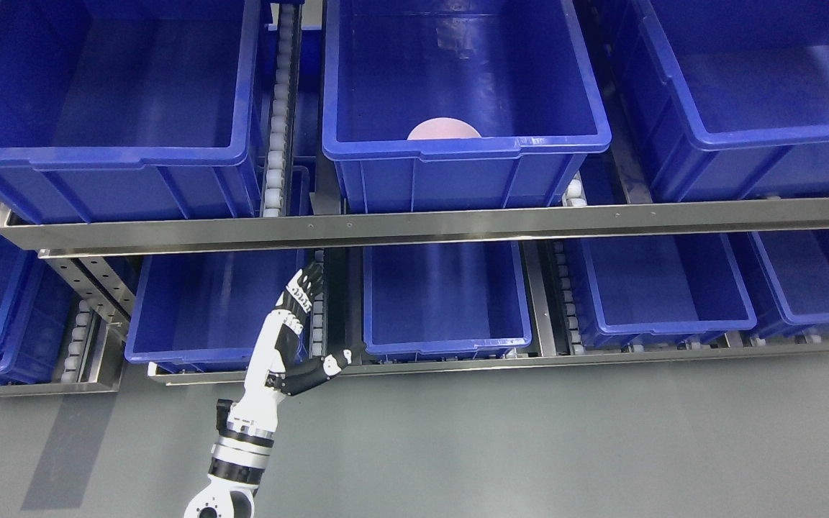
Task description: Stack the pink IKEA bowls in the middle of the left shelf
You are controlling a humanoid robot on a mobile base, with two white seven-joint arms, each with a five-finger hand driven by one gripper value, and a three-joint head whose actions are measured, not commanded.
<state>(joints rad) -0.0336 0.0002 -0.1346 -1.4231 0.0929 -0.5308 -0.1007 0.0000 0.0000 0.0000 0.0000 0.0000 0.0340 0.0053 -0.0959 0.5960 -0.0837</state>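
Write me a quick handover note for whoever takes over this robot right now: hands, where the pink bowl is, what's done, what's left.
Left hand: open, holding nothing, fingers stretched up toward the lower shelf, in front of the gap between two lower blue bins.
Right hand: not in view.
Pink bowl: only its top edge shows, inside the middle bin on the upper shelf, close to the bin's front wall. Whether it is one bowl or a stack cannot be told from here.
Done: at least one pink bowl sits in that middle bin.
Left: no other pink bowls are in sight; find any remaining ones and stack them on this one.
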